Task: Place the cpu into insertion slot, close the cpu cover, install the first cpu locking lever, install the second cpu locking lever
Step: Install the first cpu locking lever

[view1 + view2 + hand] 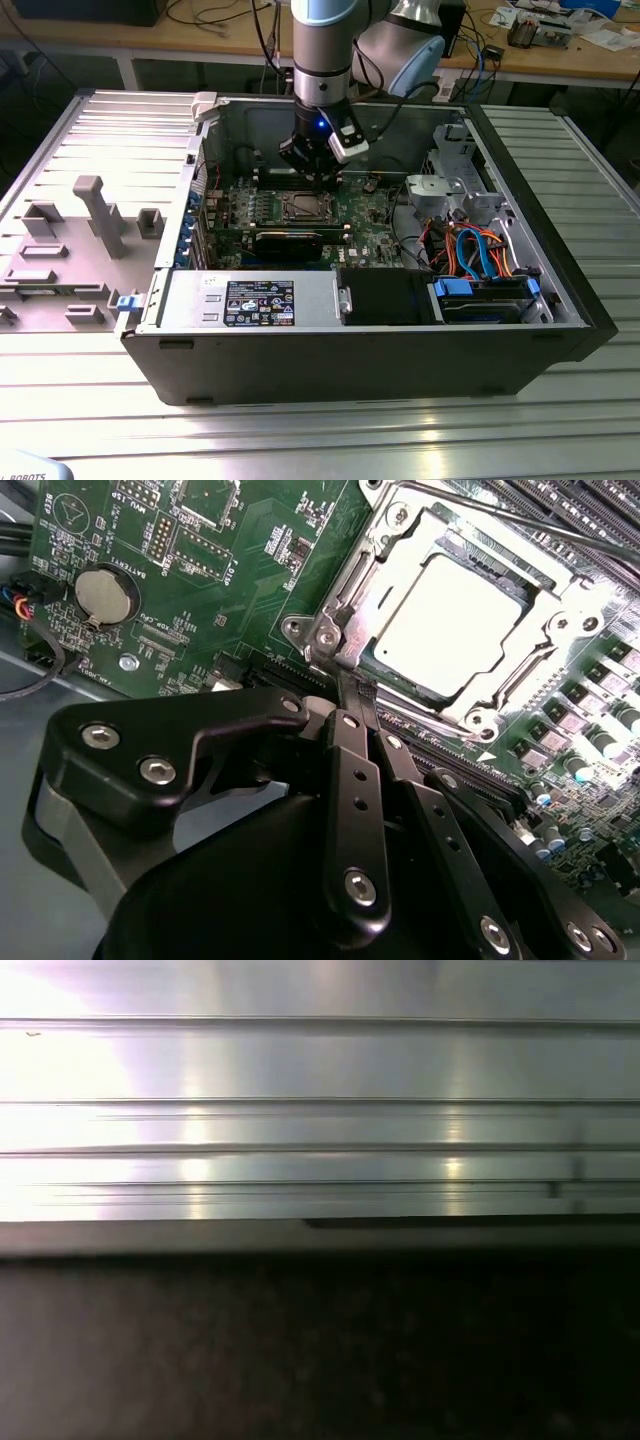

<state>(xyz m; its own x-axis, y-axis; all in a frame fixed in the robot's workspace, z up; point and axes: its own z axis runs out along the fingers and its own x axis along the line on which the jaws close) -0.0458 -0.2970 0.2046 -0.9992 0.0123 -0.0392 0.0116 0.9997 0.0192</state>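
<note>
The cpu lies flat in the insertion slot, its silvery top showing through the window of the cpu cover. The cover is folded down over it. A thin locking lever runs along the far side of the socket. My gripper is shut, its two black fingers pressed side by side, tips just off the socket's near corner. I see nothing held between them. In the exterior view the gripper hangs over the socket's back edge inside the open computer case.
Memory slots lie beyond the socket, and a coin battery sits on the green board. A long black graphics card, a black power supply and blue-orange cables crowd the case. The first wrist view faces a ribbed metal surface.
</note>
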